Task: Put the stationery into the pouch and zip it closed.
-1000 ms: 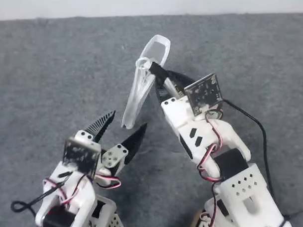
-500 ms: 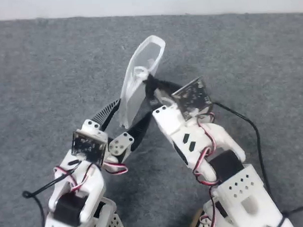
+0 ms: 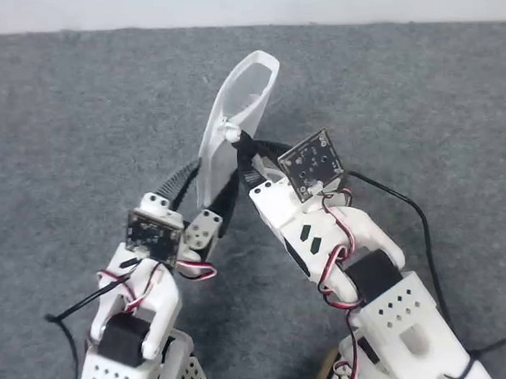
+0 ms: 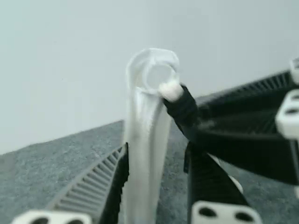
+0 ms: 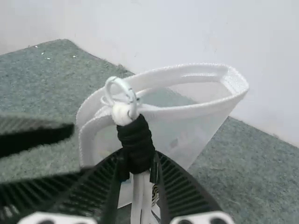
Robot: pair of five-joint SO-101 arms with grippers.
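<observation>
The translucent white mesh pouch (image 3: 238,115) stands upright above the grey carpeted table (image 3: 68,121). The right gripper (image 3: 247,152) clamps its black zip-pull cord (image 5: 135,140). The left gripper (image 3: 210,191) straddles the pouch's lower part, jaws narrowly apart, apparently not clamped.

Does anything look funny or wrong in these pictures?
Yes: the pouch seems lifted off the table, tilted in the air with its mouth gaping. The right pincer holds it by its black zipper cord. The left pincer straddles its lower end.

Counter (image 3: 84,120) surfaced in grey, felt-like matting, meeting a pale wall (image 3: 230,7) at its far edge. One black cable (image 3: 427,233) lies across the near right side.
</observation>
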